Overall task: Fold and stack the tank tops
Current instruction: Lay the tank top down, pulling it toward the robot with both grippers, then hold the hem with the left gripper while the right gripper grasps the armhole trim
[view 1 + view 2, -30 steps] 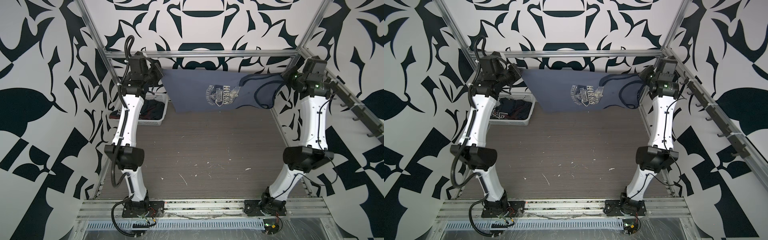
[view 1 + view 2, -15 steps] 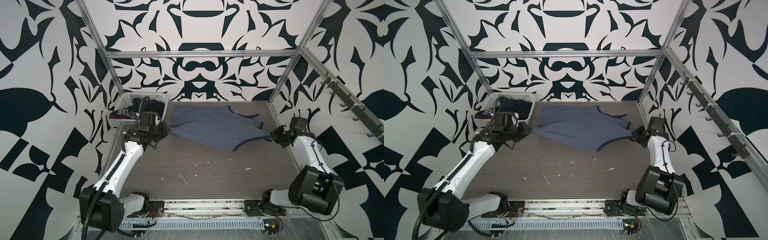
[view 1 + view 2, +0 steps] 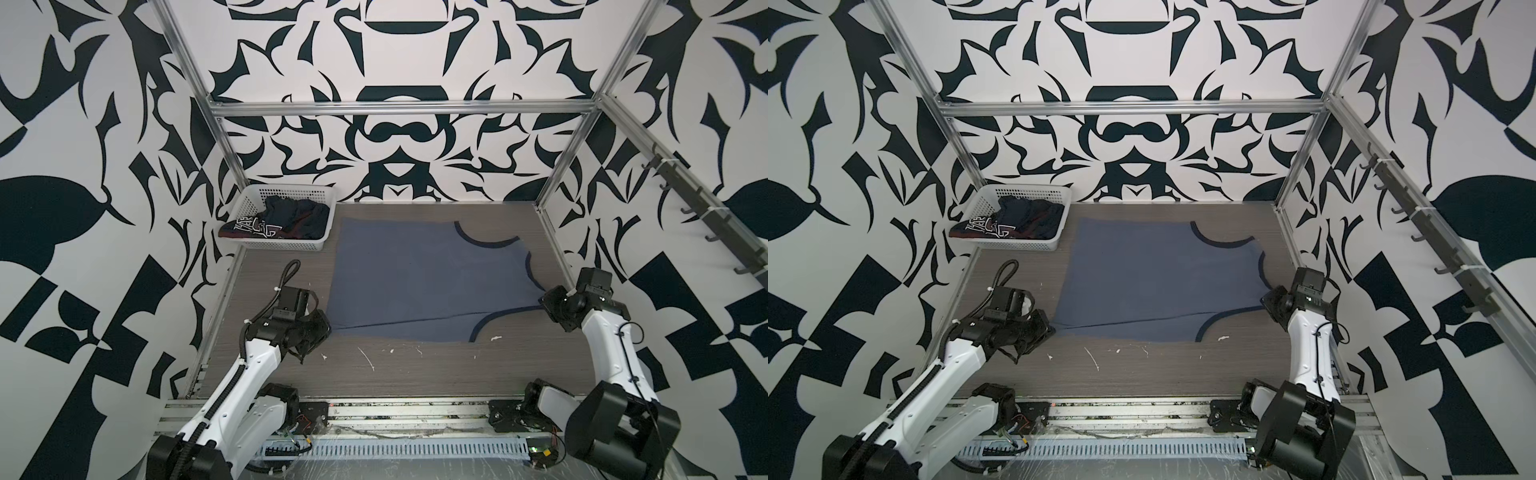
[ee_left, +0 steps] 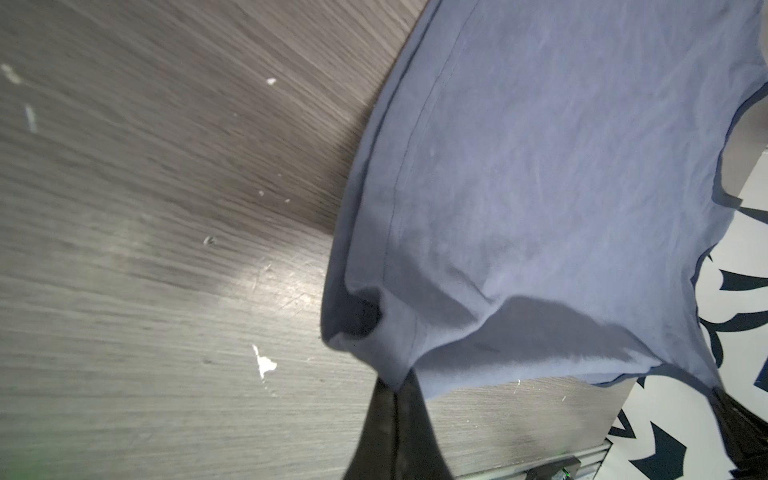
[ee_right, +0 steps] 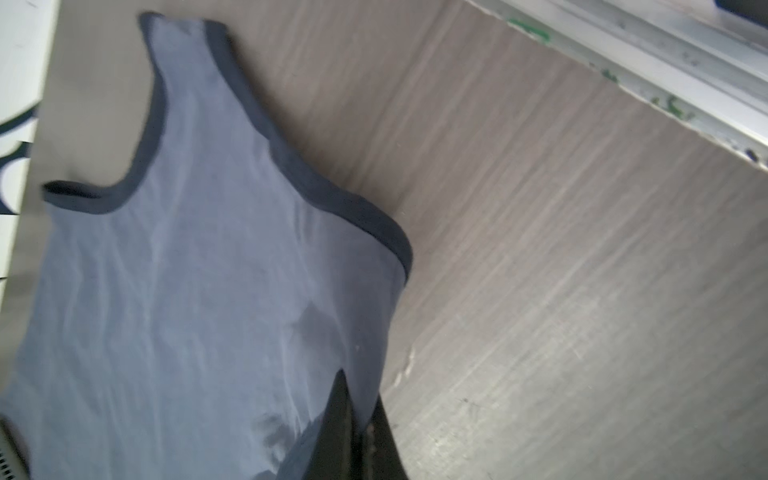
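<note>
The grey-blue tank top (image 3: 428, 274) lies spread flat on the wooden table in both top views, plain side up, its navy-trimmed straps toward the right. My left gripper (image 3: 327, 328) sits low at its near-left hem corner. In the left wrist view the left gripper (image 4: 399, 390) is shut on that corner of the cloth (image 4: 561, 166). My right gripper (image 3: 541, 300) is at the near-right strap end. In the right wrist view the right gripper (image 5: 361, 415) pinches an edge of the grey-blue cloth (image 5: 187, 291) between its narrow fingers. The dark navy tank top (image 3: 291, 220) lies crumpled in the basket.
The white perforated basket (image 3: 291, 189) stands at the back left corner, just left of the spread top. Small white scraps (image 3: 368, 359) dot the table in front of the cloth. Metal frame posts (image 3: 555, 174) and a front rail (image 3: 415, 415) bound the table.
Both arms have swung down and forward from high at the back, and the grey-blue top that hung between them now lies flat on the table.
</note>
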Controlling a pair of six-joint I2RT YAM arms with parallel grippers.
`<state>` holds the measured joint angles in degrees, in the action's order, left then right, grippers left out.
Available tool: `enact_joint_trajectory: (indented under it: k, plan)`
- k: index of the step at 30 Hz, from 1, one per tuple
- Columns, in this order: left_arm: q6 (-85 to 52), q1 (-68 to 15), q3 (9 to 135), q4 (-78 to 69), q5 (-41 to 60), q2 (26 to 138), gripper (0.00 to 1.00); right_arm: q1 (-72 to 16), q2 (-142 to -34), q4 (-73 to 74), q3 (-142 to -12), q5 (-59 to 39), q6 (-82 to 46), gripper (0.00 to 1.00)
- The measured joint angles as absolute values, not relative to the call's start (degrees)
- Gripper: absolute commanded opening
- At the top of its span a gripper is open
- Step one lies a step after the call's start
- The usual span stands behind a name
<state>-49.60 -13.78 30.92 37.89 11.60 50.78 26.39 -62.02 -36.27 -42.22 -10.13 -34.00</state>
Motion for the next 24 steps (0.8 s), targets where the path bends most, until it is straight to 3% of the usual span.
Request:
enact_joint_trajectory:
  k: [4,5,10,16,20,24]
  plan:
    - [-49.6,-13.8,30.9,37.7,12.1,51.3,0.0,26.4,-63.8,-38.4,-42.3,-8.9,-32.6,0.9]
    - [-49.5,-13.8,30.9,37.6,12.3,51.4,0.0,26.4,-63.7,-39.3,-42.5,-8.4,-32.3,0.94]
    - [-49.5,-13.8,30.9,37.3,13.0,51.5,0.0,23.3,-57.8,-43.8,-44.6,-7.3,-31.0,0.93]
    - [-49.5,-14.0,30.9,37.1,12.9,51.4,0.0,2.8,-51.3,-46.8,-45.5,-6.6,-34.5,0.79]
    - [-49.5,-14.3,30.9,37.1,12.6,51.4,0.0,-11.4,-50.4,-45.7,-39.3,-7.3,-41.0,0.65]
    - [-49.2,-14.4,30.9,37.1,12.0,51.4,0.0,-19.1,-51.6,-43.0,-32.6,-7.5,-47.4,0.56]
